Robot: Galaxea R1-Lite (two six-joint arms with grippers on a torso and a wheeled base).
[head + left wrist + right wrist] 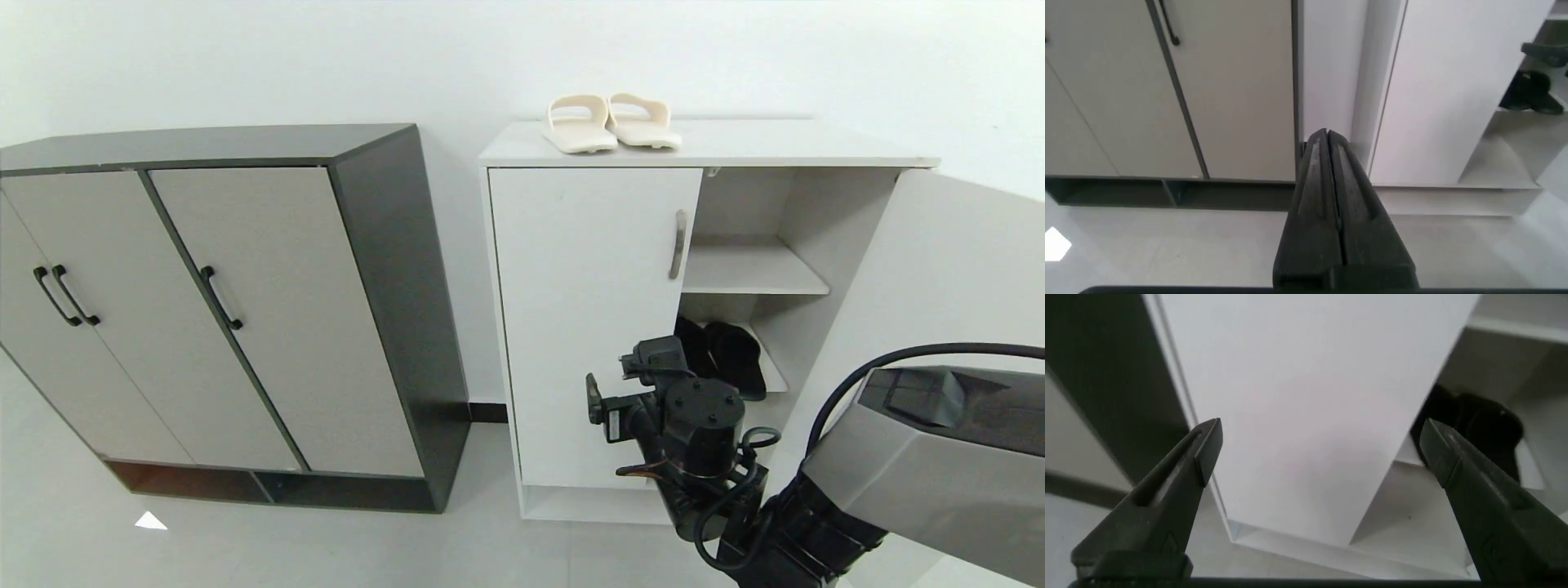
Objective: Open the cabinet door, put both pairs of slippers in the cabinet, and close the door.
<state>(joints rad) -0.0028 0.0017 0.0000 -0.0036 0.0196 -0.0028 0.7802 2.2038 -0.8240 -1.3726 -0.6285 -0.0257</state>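
Cabinet [735, 147], right door [939, 269] swung wide and left door [588, 327] closed; black pair [735, 359] lies on the lower shelf inside, cream pair [611, 122] on the cabinet's top, near its front edge. Right gripper [1321, 433], spread wide and holding nothing, sits low before the closed door, just beside the opening; left gripper [1328, 143], pressed shut on nothing, faces the gap at the cabinet's left side. Probable hazards: a high reach nudging the cream pair off the front edge, or the arm striking the open door, since the opening is hemmed between both doors and the upper shelf [751, 269] looks the likelier berth.
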